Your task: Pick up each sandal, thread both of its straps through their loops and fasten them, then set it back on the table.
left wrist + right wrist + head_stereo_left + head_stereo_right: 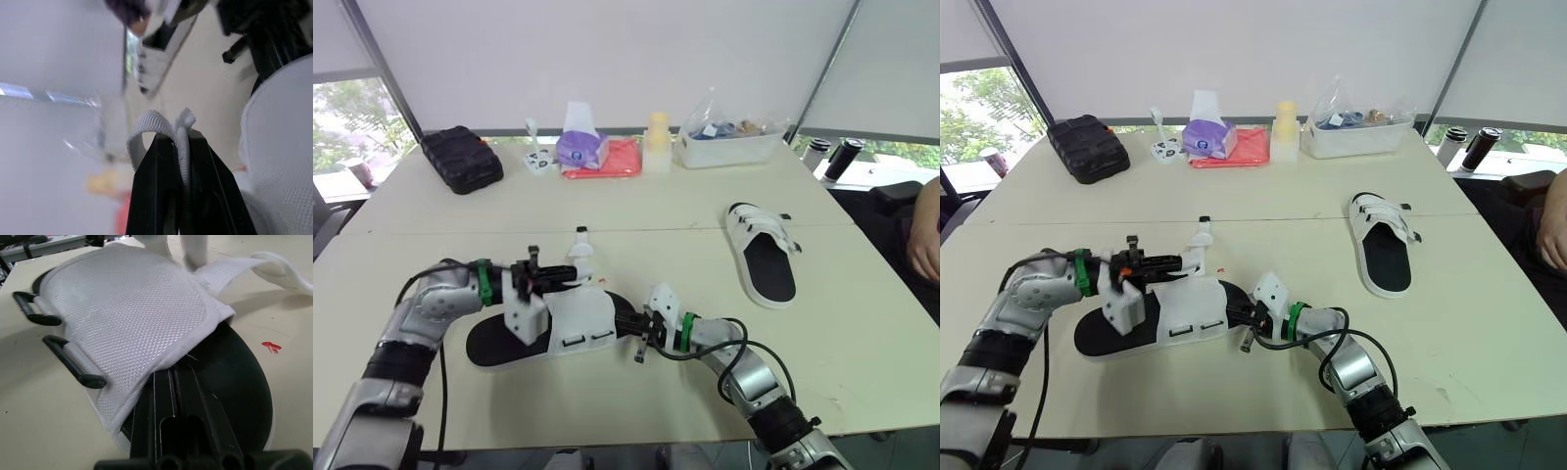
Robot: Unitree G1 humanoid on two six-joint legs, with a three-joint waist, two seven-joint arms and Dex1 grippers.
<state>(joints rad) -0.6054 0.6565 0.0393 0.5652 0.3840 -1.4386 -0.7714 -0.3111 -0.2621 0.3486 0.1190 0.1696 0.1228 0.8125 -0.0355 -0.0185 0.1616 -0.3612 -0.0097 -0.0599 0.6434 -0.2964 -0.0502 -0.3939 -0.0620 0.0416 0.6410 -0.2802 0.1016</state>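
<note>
The left gripper (179, 143) pinches the limp strap (183, 120) (best held near its tip); the right gripper (171, 378), closed, rests on the light sandal (578, 321).

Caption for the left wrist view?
Left gripper, fingers shut on a looped white strap, beside the sandal's mesh upper.

One sandal (570, 328) lies on the bench (656, 211) between my left tool (576, 276) and right tool (626, 321); the other sandal (762, 257) lies right, farther back.

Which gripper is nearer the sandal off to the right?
Right. Right gripper is at the near sandal's toe, toward the far sandal; left gripper pinches a strap farther left.
</note>
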